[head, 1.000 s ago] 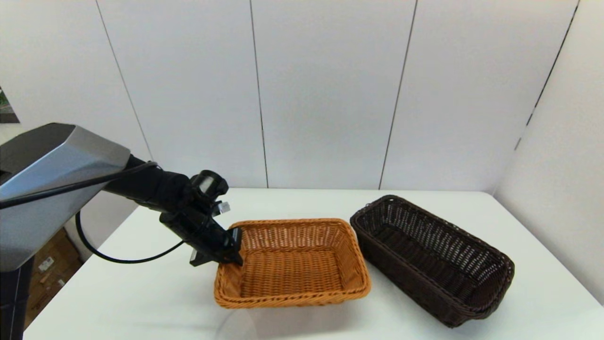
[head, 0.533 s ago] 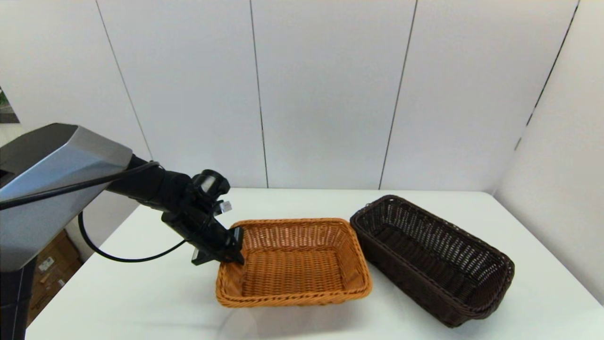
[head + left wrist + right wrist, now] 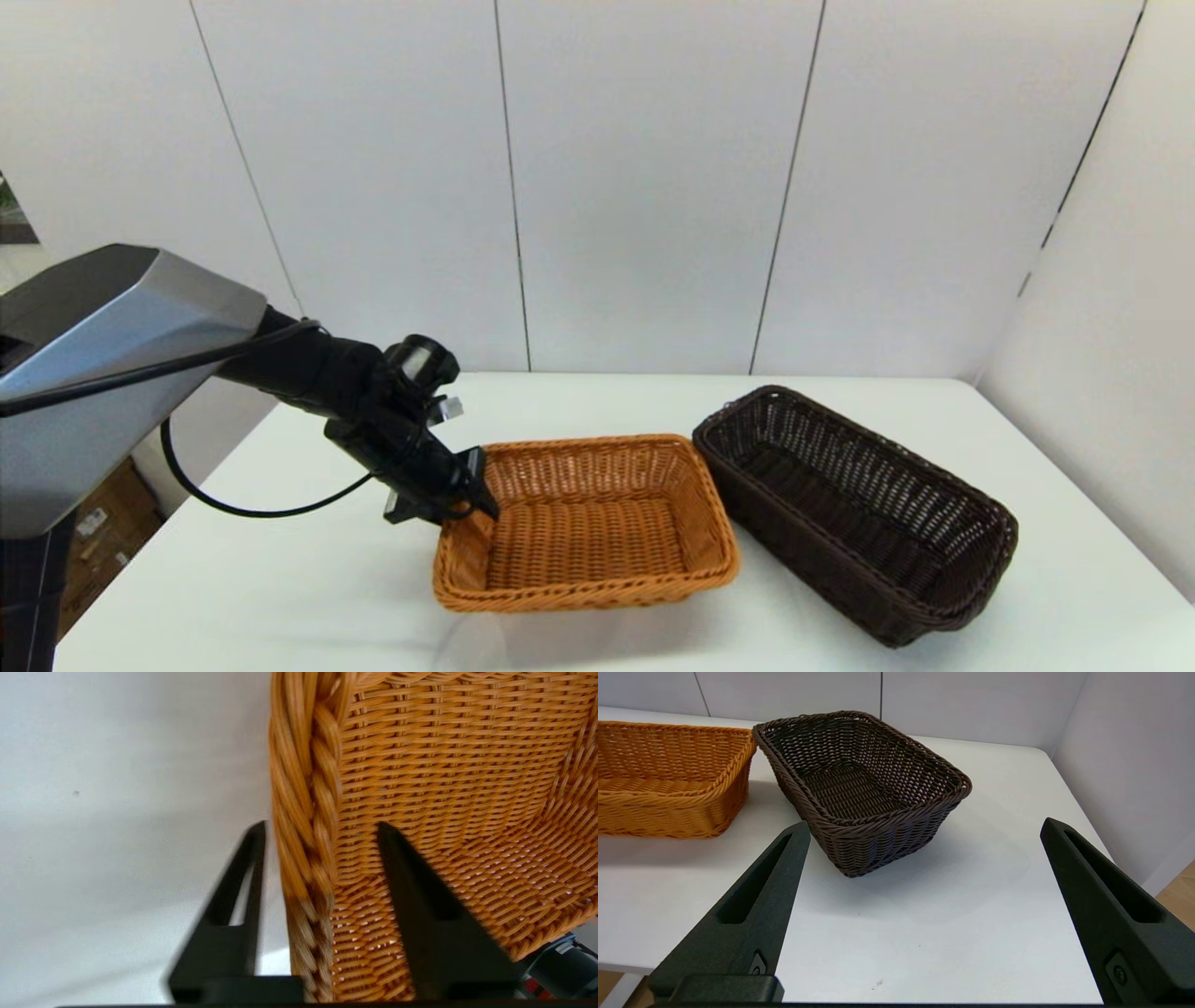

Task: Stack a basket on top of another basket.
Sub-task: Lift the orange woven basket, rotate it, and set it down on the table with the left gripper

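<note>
The orange-tan basket (image 3: 597, 532) sits mid-table, also showing in the left wrist view (image 3: 467, 788) and the right wrist view (image 3: 668, 779). My left gripper (image 3: 476, 499) straddles its left braided rim, one finger outside and one inside the wall, opening around it (image 3: 320, 826). The dark brown basket (image 3: 859, 513) stands just right of it, angled, its far left corner close to the orange one's far right corner (image 3: 859, 774). My right gripper (image 3: 924, 825) hangs open at the table's near right edge, facing the dark basket, with nothing between its fingers.
The white table (image 3: 280, 579) has bare surface left of the orange basket and in front of both. White wall panels stand behind and to the right. The left arm's cable loops over the table's left side.
The left gripper has shifted slightly right, and the orange-tan basket has slid and turned a little with it. The dark brown basket has not moved.
</note>
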`<control>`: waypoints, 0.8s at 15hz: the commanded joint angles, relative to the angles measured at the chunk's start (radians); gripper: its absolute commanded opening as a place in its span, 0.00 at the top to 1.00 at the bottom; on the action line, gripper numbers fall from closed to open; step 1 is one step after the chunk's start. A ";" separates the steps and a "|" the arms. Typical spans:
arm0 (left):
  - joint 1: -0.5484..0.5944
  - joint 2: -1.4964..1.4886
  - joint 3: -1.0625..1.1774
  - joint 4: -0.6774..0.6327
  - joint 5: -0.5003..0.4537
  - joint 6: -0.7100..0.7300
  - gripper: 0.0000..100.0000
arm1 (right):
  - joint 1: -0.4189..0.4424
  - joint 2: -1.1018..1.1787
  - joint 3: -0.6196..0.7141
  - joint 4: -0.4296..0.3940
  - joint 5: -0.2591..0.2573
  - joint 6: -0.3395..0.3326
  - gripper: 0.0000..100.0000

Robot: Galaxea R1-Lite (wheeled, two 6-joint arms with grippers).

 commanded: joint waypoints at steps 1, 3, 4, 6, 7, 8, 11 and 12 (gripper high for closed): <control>-0.004 0.007 -0.004 0.005 0.000 -0.006 0.00 | 0.000 0.001 0.000 0.001 0.000 -0.001 0.00; -0.002 -0.006 -0.002 0.005 0.000 -0.009 0.00 | 0.000 0.001 0.000 0.001 0.000 -0.001 0.00; -0.001 -0.035 -0.001 0.008 0.000 -0.012 0.00 | 0.000 0.001 0.000 0.001 0.000 -0.001 0.00; -0.001 -0.124 0.002 0.022 0.000 -0.014 0.00 | 0.000 0.001 0.000 0.001 0.000 -0.001 0.00; -0.001 -0.177 0.004 0.046 0.000 -0.014 0.00 | 0.000 0.001 0.000 0.001 0.000 -0.001 0.00; -0.002 -0.230 0.008 0.074 0.001 -0.011 0.00 | 0.000 0.001 0.000 0.001 0.000 -0.001 0.00; -0.022 -0.417 0.059 0.114 0.009 -0.009 0.00 | 0.000 0.001 0.000 0.001 0.000 -0.001 0.00; -0.039 -0.478 0.104 0.117 0.036 -0.009 0.00 | -0.001 0.001 0.000 0.001 0.000 -0.001 0.00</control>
